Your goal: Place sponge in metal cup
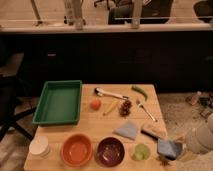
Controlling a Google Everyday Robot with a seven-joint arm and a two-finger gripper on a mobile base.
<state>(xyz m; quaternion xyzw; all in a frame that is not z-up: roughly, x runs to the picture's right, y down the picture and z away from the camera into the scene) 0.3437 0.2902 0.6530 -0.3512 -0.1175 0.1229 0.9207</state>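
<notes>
Beside pale green cup, end effector, flat sponge

Dim, warm light; soft blur throughout, tool indistinct at lower right.
</notes>
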